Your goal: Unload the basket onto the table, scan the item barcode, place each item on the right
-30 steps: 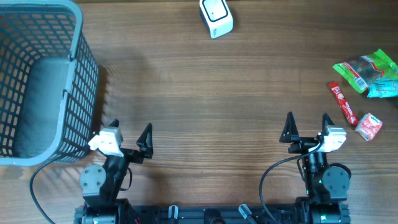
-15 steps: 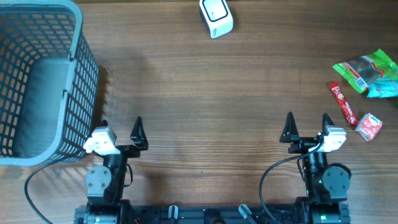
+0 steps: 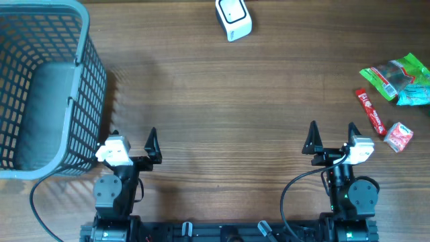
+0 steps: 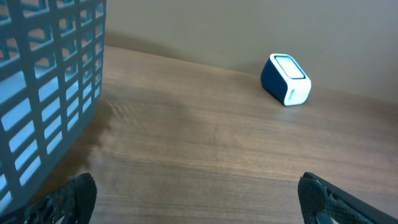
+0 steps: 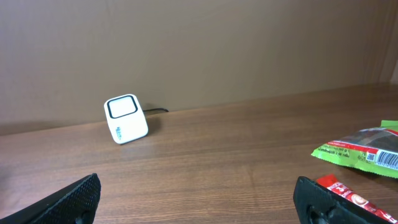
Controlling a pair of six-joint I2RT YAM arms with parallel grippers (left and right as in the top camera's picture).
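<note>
The white barcode scanner (image 3: 233, 18) stands at the far edge of the table, also in the left wrist view (image 4: 285, 79) and the right wrist view (image 5: 125, 118). Items lie at the right: a green packet (image 3: 393, 74), a red bar (image 3: 370, 111), a small red packet (image 3: 398, 136) and a teal packet (image 3: 414, 96). My left gripper (image 3: 133, 138) is open and empty near the front edge, beside the basket. My right gripper (image 3: 332, 131) is open and empty, just left of the red bar. Both wrist views show bare wood between the fingers (image 4: 198, 199) (image 5: 198, 199).
A grey mesh basket (image 3: 93, 60) fills the left side of the table, and its wall (image 4: 50, 93) stands close on the left in the left wrist view. The green packet (image 5: 364, 152) and the red bar (image 5: 339, 190) lie by my right fingertip.
My left gripper has swung a little to the left, toward the basket, staying open. The right arm and the items have not moved.
</note>
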